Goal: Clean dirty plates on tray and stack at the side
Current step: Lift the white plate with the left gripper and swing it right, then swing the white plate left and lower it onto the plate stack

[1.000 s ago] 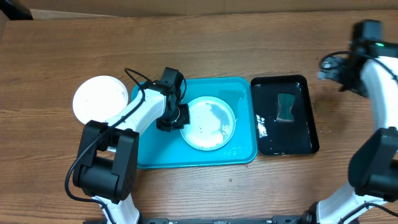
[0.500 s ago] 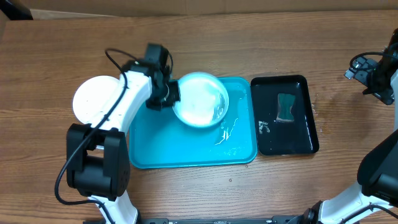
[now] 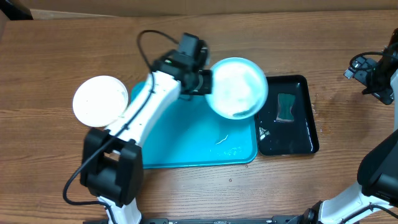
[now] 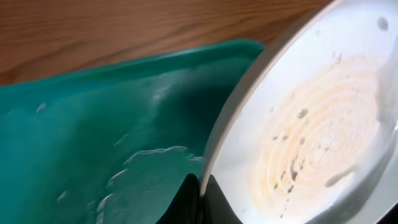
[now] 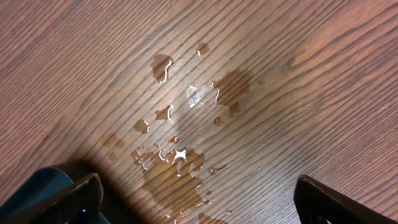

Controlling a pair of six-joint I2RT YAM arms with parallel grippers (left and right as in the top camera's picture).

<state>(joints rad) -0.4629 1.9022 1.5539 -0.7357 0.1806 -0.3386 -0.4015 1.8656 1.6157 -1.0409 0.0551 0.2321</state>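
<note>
Left tool: clamped on pale blue plate, above tray far-right corner. Right tool: jaws apart, right of tray.

left tool gripping pale blue plate over tray, white plate beside tray

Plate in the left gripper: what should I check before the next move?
1. Grip: ok, left gripper shut on the plate rim, held tilted over the tray edge.
2. Cleanliness: not ok, the left wrist view shows an orange film and dark specks on its face.
3. Cleaning tool: ok, sponge lies in the black tray.
4. Other arm: ok, right gripper open, empty, over a puddle on the table.
5. Stack spot: ok, white plate sits left of the tray.
</note>
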